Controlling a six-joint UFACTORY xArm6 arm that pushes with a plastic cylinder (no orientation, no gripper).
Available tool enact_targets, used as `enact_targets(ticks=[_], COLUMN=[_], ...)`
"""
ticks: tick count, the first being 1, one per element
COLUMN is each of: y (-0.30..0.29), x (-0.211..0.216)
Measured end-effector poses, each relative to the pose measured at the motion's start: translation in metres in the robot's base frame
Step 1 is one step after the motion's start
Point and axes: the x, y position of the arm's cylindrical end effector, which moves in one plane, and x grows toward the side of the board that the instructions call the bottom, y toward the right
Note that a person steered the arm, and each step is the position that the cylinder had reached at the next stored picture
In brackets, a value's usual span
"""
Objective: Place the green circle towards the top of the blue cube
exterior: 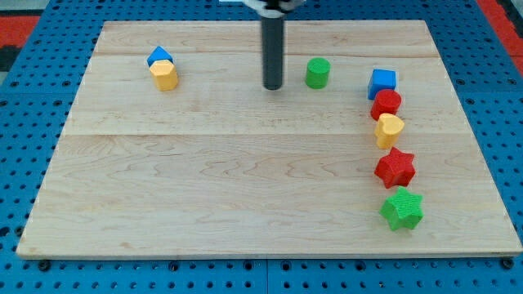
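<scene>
Green circle (318, 73) stood on the wooden board (245, 188), in its upper part, somewhat right of centre, and apart from everything else. Going from the biggest thing down: the board filled most of the view, and my rod came down from the view's top with my tip (272, 86) resting on the wood just to the left of the green circle, close but with a gap showing, so not yet touching. I carry no hand or jaws, only this rod, so there was nothing to spread or pinch. The blue cube (382, 82) sat to the right of the circle, at the head of a column running down the right side: red block (386, 104), yellow block (389, 129), red star (395, 168), green star (402, 209). Far off at the upper left, a small blue block (160, 56) touched a yellow one (164, 75). By my judgement the approach was the step in hand; the next move called for a push rightward and slightly upward, so the circle would end above the cube without knocking it.
</scene>
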Motion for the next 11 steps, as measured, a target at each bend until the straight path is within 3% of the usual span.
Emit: enact_targets(ticks=[1, 3, 5, 7, 9, 10, 11], y=[0.058, 0.03, 0.081, 0.074, 0.119, 0.075, 0.004], x=[-0.006, -0.025, -0.025, -0.045, -0.045, -0.045, 0.01])
